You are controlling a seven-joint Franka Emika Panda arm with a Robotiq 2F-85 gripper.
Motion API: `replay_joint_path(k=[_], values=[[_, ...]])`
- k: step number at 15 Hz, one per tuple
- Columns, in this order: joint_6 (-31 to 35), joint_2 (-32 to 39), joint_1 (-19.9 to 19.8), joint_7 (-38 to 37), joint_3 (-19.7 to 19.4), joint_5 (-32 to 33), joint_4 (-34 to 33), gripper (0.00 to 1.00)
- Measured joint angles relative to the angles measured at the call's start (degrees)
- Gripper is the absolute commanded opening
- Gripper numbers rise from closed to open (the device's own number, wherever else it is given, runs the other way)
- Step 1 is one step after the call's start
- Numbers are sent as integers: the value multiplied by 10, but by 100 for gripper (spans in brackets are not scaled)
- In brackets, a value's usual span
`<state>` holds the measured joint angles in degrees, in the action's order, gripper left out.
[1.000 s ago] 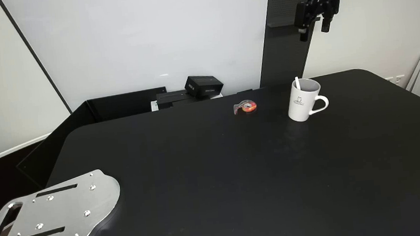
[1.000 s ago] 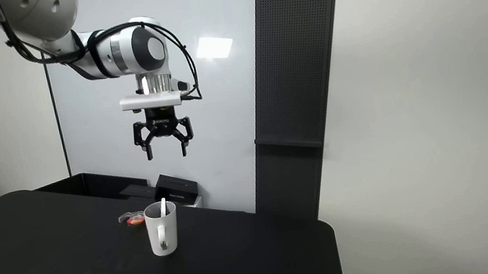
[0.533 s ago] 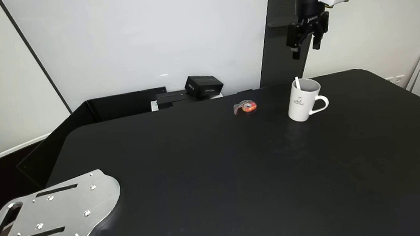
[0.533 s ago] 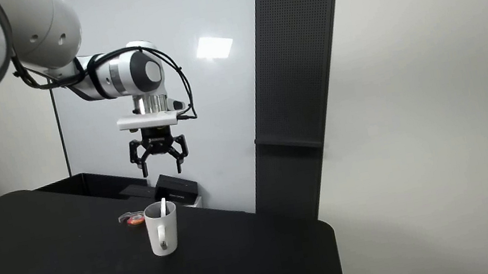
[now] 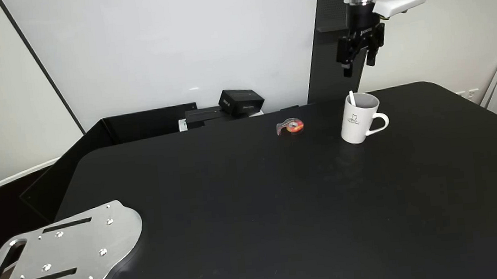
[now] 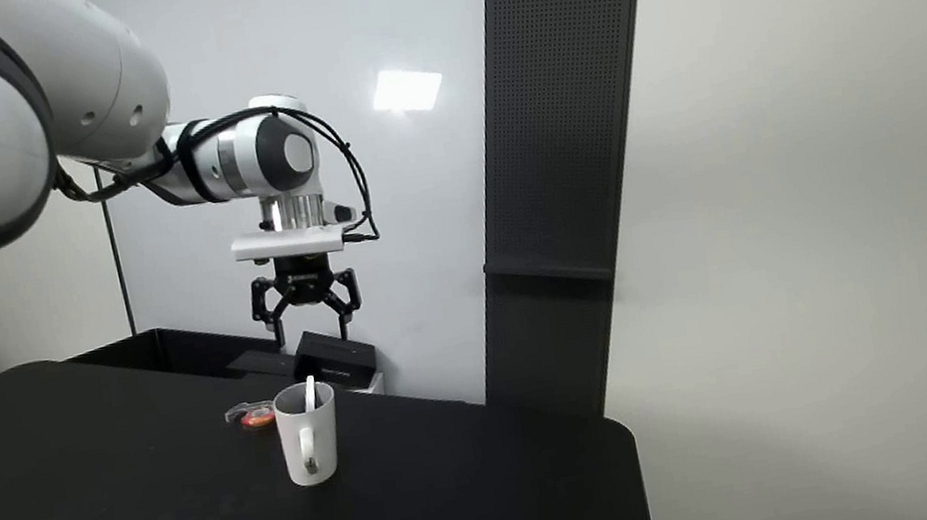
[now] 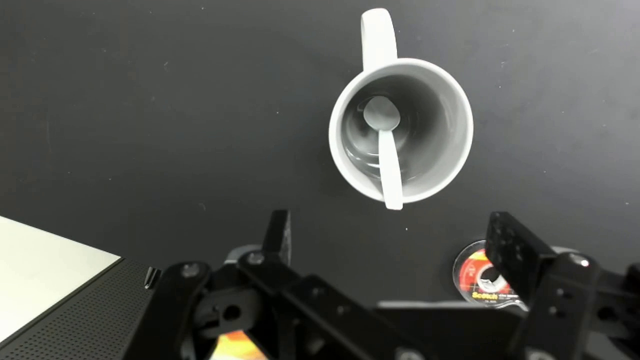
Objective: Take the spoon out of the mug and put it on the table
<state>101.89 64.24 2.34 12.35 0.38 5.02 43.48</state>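
Note:
The white mug (image 5: 355, 125) stands upright on the black table (image 5: 237, 212), and shows in both exterior views (image 6: 297, 448). The white spoon (image 5: 352, 98) leans inside it, its handle end just above the rim. In the wrist view the spoon (image 7: 390, 165) has its bowl at the mug's bottom and its handle over the rim on the side facing the gripper; the mug's loop handle (image 7: 378, 40) points away. My gripper (image 5: 359, 67) is open and empty, above the mug and apart from it, also in an exterior view (image 6: 312, 336). In the wrist view the fingers stand wide either side of the handle's line.
A red tape dispenser (image 5: 294, 126) lies beside the mug; in the wrist view it (image 7: 470, 280) is partly behind a finger. A grey metal plate (image 5: 78, 249) lies at the table's far side from the mug. Black boxes (image 5: 241, 102) sit behind the table edge.
The arm and open gripper have come down towards the mug, with a slight sideways shift. The descent is smaller in the last half second. The mug and spoon have not moved.

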Motion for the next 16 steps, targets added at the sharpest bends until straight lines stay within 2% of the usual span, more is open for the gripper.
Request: replay_joint_path(k=[7,16], values=[[-35,48,0,5,5,-7,-51,100],[-39,75,1,11,12,-8,-81,100]])
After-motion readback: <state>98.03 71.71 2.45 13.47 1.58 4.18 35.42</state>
